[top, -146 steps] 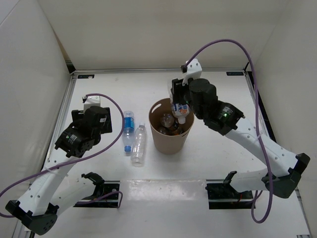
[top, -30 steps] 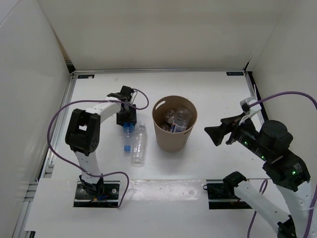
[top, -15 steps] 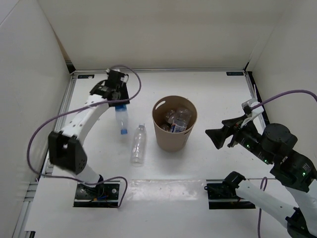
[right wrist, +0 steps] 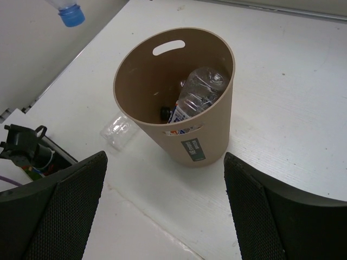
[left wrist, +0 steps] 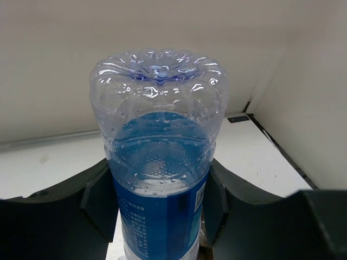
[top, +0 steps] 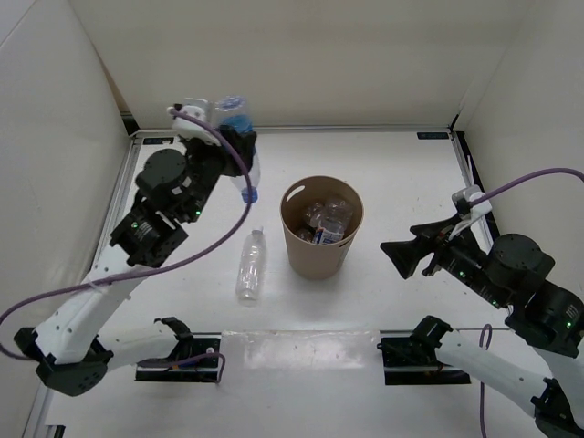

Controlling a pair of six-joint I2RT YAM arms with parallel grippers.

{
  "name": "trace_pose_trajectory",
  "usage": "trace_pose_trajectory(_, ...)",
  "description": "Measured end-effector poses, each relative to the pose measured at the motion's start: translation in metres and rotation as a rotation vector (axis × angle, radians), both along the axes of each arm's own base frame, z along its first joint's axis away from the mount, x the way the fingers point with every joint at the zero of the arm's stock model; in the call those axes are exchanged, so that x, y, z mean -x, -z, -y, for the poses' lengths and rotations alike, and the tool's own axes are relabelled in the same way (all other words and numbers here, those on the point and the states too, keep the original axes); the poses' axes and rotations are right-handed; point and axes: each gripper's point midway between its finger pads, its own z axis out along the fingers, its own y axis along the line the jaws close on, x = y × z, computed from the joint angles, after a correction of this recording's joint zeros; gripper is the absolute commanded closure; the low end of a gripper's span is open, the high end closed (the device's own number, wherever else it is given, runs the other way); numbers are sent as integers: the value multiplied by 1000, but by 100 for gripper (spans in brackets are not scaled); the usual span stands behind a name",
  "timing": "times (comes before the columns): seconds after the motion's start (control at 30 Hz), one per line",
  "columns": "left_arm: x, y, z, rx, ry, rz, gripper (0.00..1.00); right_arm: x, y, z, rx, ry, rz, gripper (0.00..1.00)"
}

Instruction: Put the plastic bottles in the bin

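My left gripper (top: 234, 139) is shut on a blue-labelled plastic bottle (top: 239, 155) and holds it high above the table's back left, base up and blue cap down. In the left wrist view the bottle (left wrist: 160, 162) fills the space between the fingers (left wrist: 100, 200). A clear bottle (top: 248, 265) lies on the table left of the bin (top: 290, 239). The tan bin holds several bottles (right wrist: 198, 95). My right gripper (top: 401, 251) hovers open to the bin's right, holding nothing, and its wrist view looks down at the bin (right wrist: 162, 141).
White walls close in the table on three sides. Purple cables loop off both arms. The lying clear bottle (right wrist: 116, 130) shows behind the bin in the right wrist view, and the held bottle's blue cap (right wrist: 70, 13) shows at the top left.
The left arm has lifted the blue-labelled bottle off the table and raised it high, slightly toward the bin. The right arm has moved from over the bin to its right.
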Motion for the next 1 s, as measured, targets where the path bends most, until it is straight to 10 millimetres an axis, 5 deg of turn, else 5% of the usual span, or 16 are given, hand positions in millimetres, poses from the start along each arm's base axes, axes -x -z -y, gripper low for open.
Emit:
trace_pose_trajectory(0.27,10,20,97,-177,141,73,47,1,1,1,-3,5,-16,11)
trace_pose_trajectory(0.63,27,48,165,-206,179,130,41,3,8,9,14,28,-38,11)
trace_pose_trajectory(0.83,40,93,201,-247,206,127,40,4,6,14,14,47,-38,11)
trace_pose_trajectory(1.0,48,126,219,-289,214,110,22,4,6,16,12,57,-38,11)
